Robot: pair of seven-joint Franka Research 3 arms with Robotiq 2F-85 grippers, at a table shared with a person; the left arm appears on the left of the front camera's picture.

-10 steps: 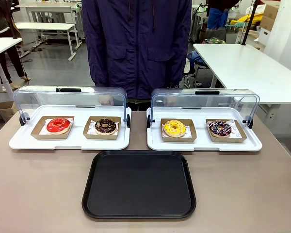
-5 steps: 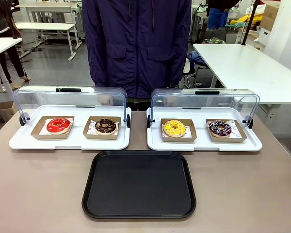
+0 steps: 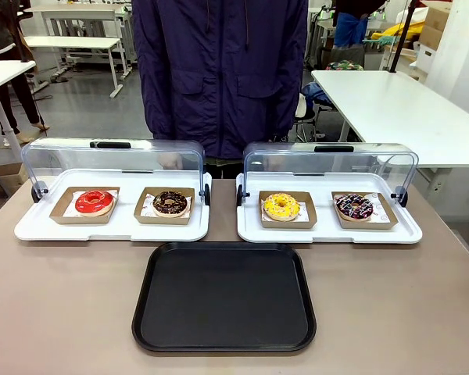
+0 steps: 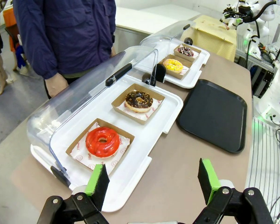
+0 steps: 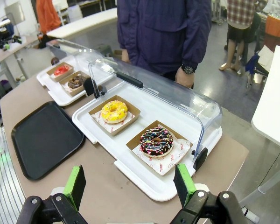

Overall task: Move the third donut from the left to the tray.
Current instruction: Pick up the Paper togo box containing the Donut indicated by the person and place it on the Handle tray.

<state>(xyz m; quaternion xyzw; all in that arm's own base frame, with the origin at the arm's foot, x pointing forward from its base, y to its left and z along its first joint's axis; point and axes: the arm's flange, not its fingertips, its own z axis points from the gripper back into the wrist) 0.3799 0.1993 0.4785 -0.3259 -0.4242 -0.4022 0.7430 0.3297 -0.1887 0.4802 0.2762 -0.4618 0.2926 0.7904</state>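
Observation:
The third donut [image 3: 281, 206] has yellow icing and sits in a brown cardboard holder on the right white tray [image 3: 328, 230], whose clear lid is raised. It also shows as the yellow ring [image 5: 114, 111] in the right wrist view and far off [image 4: 173, 65] in the left wrist view. The black tray [image 3: 224, 296] lies bare on the table in front of both white trays. My left gripper [image 4: 151, 182] hangs open above the left end of the table, near the red donut [image 4: 102, 141]. My right gripper [image 5: 129, 184] hangs open above the right end, near the sprinkled chocolate donut [image 5: 157, 140].
The left white tray [image 3: 109, 226] holds the red donut [image 3: 94, 201] and a chocolate donut [image 3: 170, 203] under a raised clear lid. A person in a dark jacket [image 3: 219, 70] stands at the far side, hands down behind the lids. Bare table surrounds the black tray.

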